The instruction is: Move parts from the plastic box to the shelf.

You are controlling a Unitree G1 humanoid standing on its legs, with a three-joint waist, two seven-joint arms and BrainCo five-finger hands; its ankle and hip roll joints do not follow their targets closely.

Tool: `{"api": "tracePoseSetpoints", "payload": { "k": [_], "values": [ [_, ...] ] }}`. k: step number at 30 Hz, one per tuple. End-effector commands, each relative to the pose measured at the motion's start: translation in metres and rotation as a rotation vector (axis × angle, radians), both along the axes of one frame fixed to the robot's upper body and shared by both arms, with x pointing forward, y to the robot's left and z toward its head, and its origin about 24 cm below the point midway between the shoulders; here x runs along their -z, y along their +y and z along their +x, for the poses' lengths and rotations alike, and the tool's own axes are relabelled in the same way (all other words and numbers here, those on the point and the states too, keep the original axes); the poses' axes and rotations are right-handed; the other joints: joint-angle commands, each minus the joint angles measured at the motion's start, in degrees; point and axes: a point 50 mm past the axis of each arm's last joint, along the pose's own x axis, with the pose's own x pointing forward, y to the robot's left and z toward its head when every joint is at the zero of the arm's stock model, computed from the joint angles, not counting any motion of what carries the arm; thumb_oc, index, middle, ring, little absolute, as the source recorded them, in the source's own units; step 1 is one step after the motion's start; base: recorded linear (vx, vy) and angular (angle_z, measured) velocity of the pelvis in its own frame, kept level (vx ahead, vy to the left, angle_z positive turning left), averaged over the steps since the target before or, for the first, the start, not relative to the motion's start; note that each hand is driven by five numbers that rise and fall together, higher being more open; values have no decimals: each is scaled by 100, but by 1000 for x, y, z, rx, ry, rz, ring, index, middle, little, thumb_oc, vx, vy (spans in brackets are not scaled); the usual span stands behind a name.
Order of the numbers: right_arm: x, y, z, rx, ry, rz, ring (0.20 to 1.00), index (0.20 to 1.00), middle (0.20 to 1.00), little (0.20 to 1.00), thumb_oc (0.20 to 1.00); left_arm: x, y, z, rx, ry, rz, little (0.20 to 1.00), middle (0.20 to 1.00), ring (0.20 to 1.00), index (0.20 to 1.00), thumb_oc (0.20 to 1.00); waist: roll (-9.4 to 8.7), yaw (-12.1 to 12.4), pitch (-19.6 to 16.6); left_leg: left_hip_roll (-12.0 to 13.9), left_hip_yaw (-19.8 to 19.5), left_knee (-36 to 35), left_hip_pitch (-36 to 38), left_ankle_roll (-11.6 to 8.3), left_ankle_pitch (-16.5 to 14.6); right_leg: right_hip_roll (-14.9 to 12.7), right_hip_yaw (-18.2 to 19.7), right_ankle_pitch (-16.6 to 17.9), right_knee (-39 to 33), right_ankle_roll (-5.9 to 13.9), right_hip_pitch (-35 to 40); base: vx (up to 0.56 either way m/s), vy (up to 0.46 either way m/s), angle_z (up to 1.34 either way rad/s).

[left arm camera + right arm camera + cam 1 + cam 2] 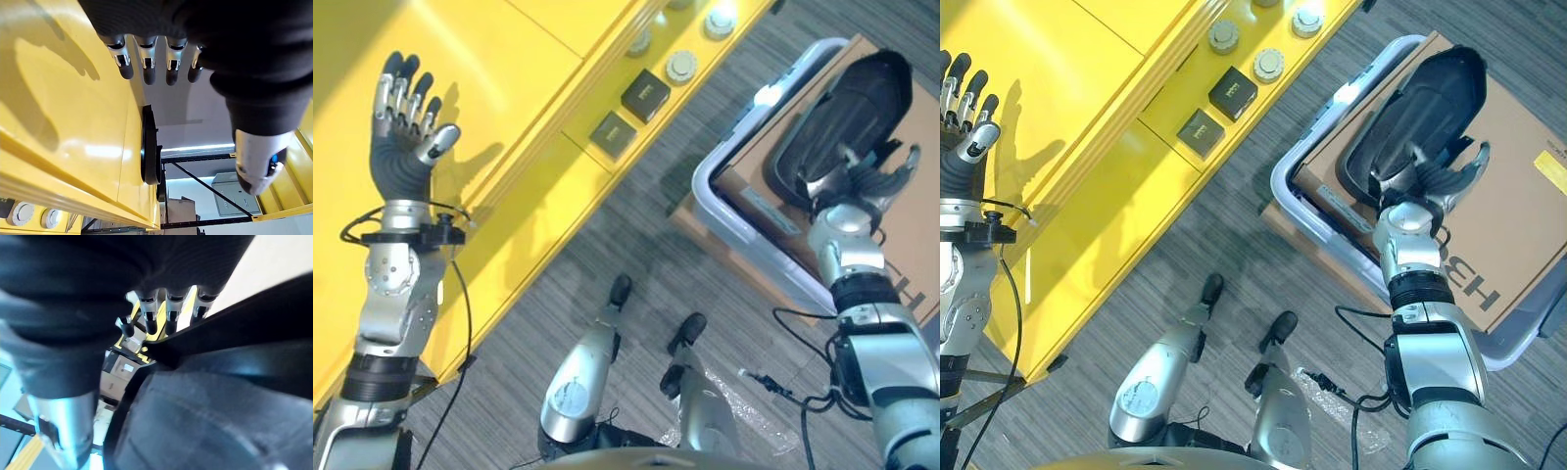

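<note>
A: From the head cameras, where's the part?
B: The large black oval plastic part (847, 122) lies on a brown cardboard sheet (1518, 196) inside the pale lavender-rimmed plastic box (734, 211) on the grey carpet. The right hand (857, 181) is moving at its near end, thumb over the black surface, fingers outside its right edge.
A: And the yellow shelf (509, 117)?
B: It carries two small black square boxes (644, 94) and several round grey discs (682, 66). The left hand (403, 122) is raised over its top panel, fingers straight and spread, holding nothing.
A: Left wrist camera?
B: Its fingers (146, 58) point straight out beside the yellow surface, thumb apart.
A: Right wrist camera?
B: The fingers (171, 308) reach over the black part's rim (230, 342); they don't curl round it.
</note>
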Motion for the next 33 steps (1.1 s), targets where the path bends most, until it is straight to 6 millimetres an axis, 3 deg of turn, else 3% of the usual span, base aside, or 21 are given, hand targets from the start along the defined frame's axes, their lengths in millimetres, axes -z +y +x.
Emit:
{"api": "tracePoseSetpoints", "payload": {
  "k": [1,10,15,20,33],
  "values": [
    [-37,-2,-9,59,-126,-121,1000,1000,1000,1000,1000,-5,0,-12,19,-68,-10,1000,1000,1000,1000,1000,-59,50,-361,39,-346,-95,-120,-51,-104,-554,90,-267,388,426,-14,0,0,0],
    [-45,1,-13,75,-139,-157,1000,1000,1000,1000,1000,-5,6,-10,20,-43,-29,1000,1000,1000,1000,1000,-60,21,-409,51,-341,-120,-25,-54,-118,-551,109,-279,369,443,72,4,3,1],
    [-36,1,-8,92,-48,-193,1000,1000,1000,1000,1000,-2,2,-9,30,-40,-31,1000,1000,1000,1000,1000,-39,35,-375,50,-330,-114,-26,-55,-110,-558,108,-271,366,437,80,0,0,0],
    [-20,-13,-8,135,75,-221,1000,1000,1000,1000,1000,0,1,-11,33,-52,-35,1000,1000,1000,1000,1000,-22,59,-324,33,-346,-93,-72,-55,-100,-583,78,-256,381,444,49,0,0,0],
    [-18,-22,-5,134,140,-213,1000,1000,1000,1000,1000,-2,0,-11,31,-62,-36,1000,1000,1000,1000,1000,7,129,-280,-14,-413,-51,-209,-51,-73,-626,30,-253,427,468,-49,0,0,0]
  ]
}}
